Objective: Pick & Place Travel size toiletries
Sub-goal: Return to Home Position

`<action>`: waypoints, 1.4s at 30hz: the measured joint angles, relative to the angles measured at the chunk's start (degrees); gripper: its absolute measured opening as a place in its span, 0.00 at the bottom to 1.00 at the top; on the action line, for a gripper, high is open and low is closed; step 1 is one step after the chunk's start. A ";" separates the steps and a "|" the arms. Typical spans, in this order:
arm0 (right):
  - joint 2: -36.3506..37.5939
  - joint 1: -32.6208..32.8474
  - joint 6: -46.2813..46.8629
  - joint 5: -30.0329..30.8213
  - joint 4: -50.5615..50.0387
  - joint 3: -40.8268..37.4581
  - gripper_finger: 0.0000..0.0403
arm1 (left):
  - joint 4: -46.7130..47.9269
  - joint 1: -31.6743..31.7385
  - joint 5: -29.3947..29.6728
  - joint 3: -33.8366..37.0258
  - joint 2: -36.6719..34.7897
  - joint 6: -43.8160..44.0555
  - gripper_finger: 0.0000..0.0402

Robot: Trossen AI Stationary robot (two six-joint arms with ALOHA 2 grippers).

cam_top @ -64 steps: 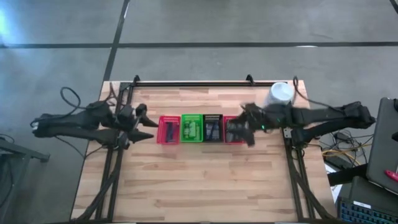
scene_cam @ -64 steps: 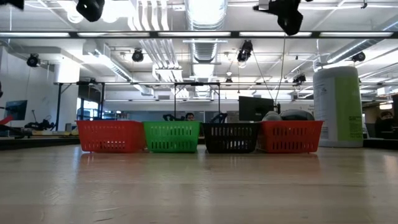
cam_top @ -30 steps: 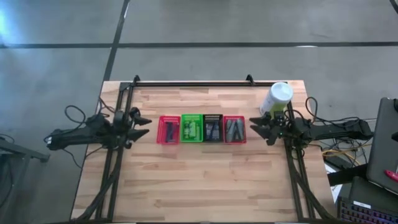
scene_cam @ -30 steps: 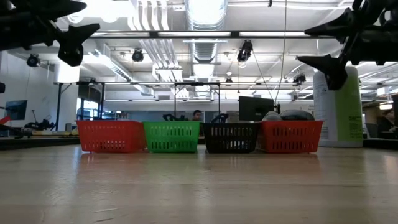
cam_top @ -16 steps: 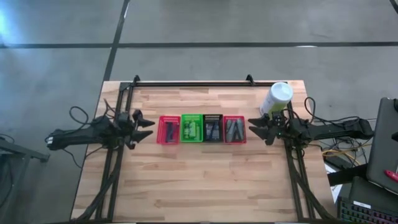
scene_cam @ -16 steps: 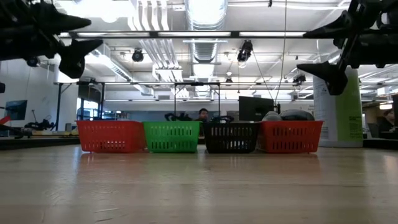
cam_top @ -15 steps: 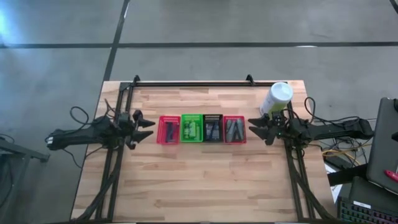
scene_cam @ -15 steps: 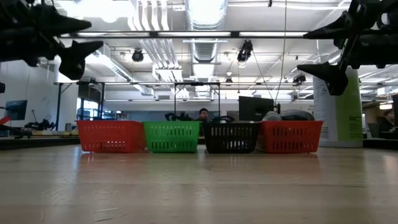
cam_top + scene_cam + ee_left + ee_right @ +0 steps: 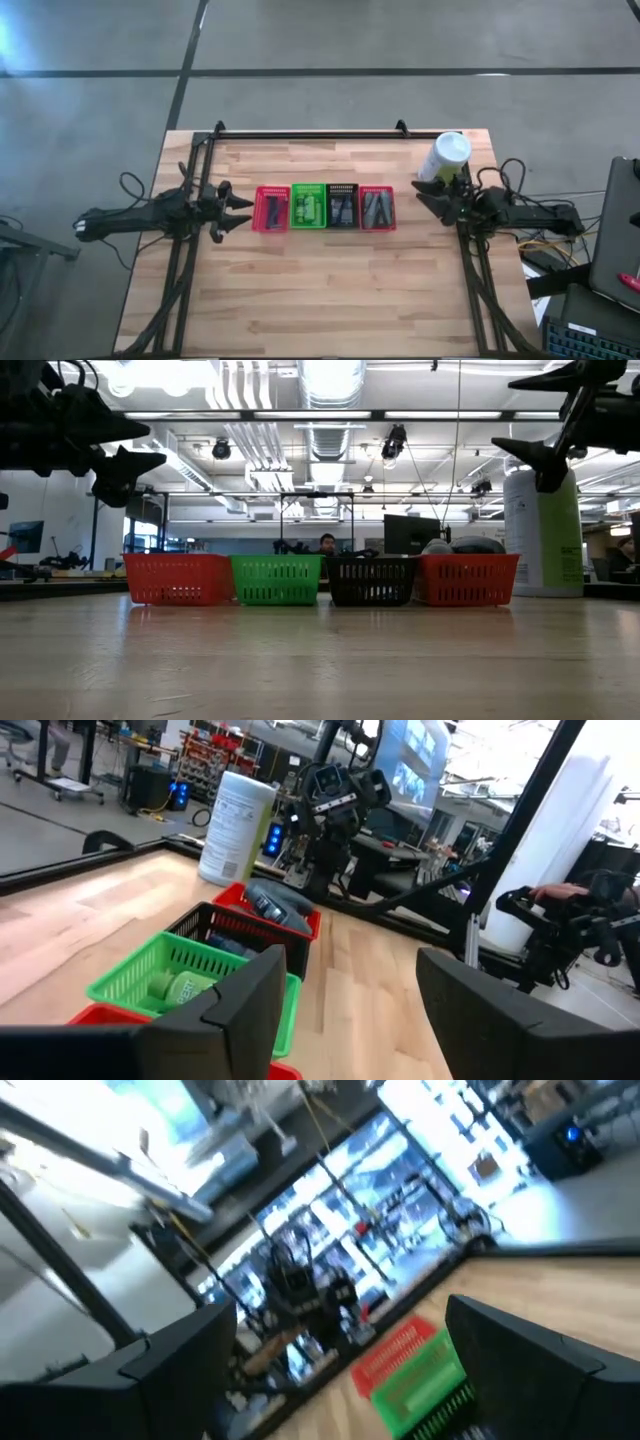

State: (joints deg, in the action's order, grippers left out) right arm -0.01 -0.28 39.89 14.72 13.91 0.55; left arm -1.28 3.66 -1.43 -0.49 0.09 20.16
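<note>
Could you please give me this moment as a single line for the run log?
left gripper: fingers open, empty, left of baskets | right gripper: fingers open, empty, beside canister | toiletries: in baskets

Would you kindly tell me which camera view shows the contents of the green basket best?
The high view: it looks straight down into the green basket and shows the green items lying inside. The left wrist view sees in at a slant and catches only some of them. The low view shows only its mesh wall, and the right wrist view only a blurred part of the inside.
</note>
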 joint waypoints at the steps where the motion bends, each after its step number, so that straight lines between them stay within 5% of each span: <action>1: 0.00 -0.66 0.01 0.02 0.81 0.07 0.88 | 0.00 0.00 0.00 0.00 0.00 0.00 0.58; 30: -0.04 -3.91 -0.67 -0.47 0.73 0.01 0.68 | 0.01 0.00 0.00 0.11 0.01 -0.04 0.58; 42: 0.00 -4.01 -32.09 -1.52 5.06 -0.03 0.61 | 0.02 0.02 0.00 0.15 0.01 -0.04 0.58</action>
State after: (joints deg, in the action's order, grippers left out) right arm -0.01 -4.29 7.80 13.20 18.97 0.52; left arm -1.26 3.68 -1.43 -0.34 0.10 20.12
